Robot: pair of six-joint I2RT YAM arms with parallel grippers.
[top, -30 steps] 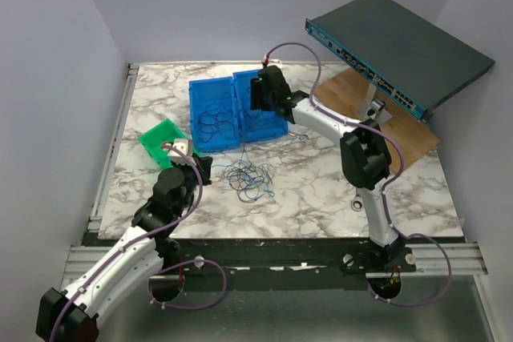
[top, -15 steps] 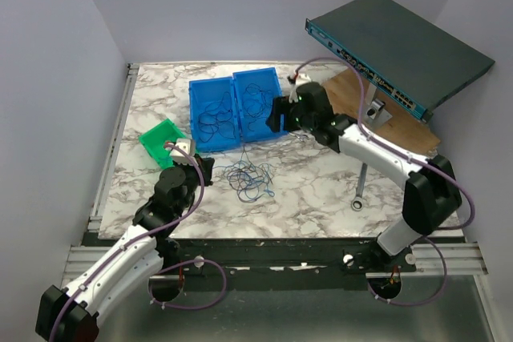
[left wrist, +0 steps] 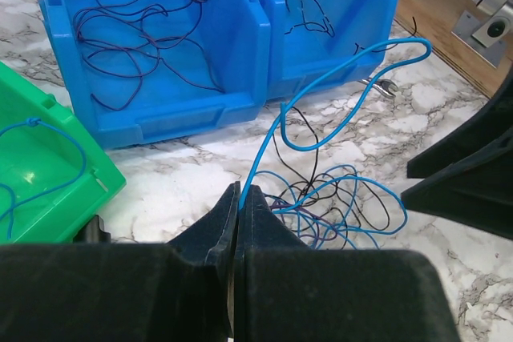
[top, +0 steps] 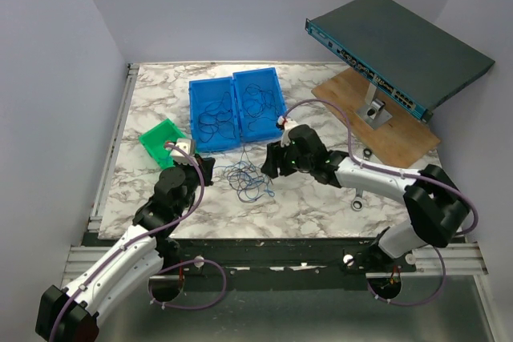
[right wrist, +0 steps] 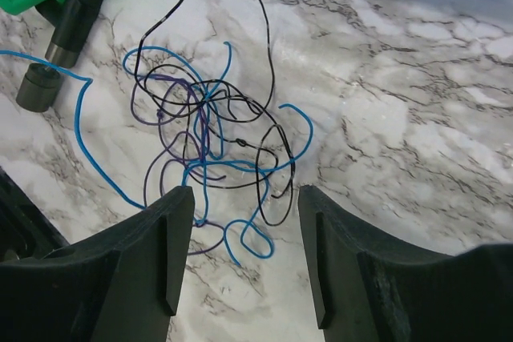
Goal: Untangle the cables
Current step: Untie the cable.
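- left gripper (left wrist: 239,196) is clamped on one blue cable (left wrist: 255,162), in front of the blue bins (left wrist: 172,114)
- tangled cables (right wrist: 210,130) sit just in front of those bins
- right gripper (right wrist: 244,198) hangs over that tangle, jaws apart
- more cables (left wrist: 144,46) inside the bins

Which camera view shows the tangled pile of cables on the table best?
The right wrist view: the cables fill mid-frame, every loop distinct. The left wrist view shows them partly hidden behind the left tool; the top view shows them tiny.
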